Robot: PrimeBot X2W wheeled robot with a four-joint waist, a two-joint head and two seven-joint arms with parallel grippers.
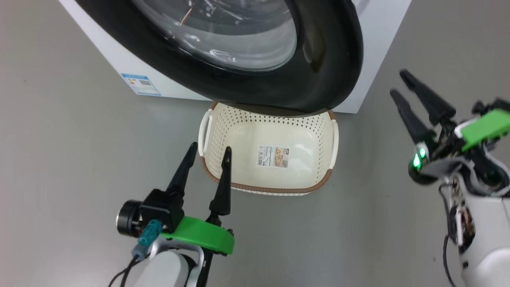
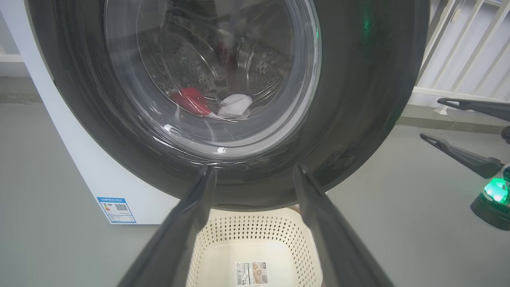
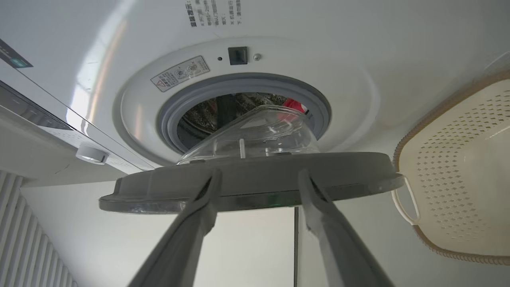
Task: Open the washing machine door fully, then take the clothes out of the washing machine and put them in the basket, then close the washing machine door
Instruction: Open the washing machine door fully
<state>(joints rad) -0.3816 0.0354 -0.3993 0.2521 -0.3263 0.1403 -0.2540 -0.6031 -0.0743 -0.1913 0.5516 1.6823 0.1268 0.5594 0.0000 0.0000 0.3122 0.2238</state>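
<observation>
The washing machine door (image 3: 247,187) hangs only part open. In the right wrist view its rim runs edge-on, left to right across mid-frame, dead ahead of my right jaws, which are spread and empty. My left jaws, spread and empty too, sit lower left in the head view by the basket (image 1: 263,119), facing the glass. The clothes (image 2: 191,99) lie inside the washing machine (image 3: 358,59). My right arm is nearer that free edge, so I reckon it's the one to swing it.
</observation>
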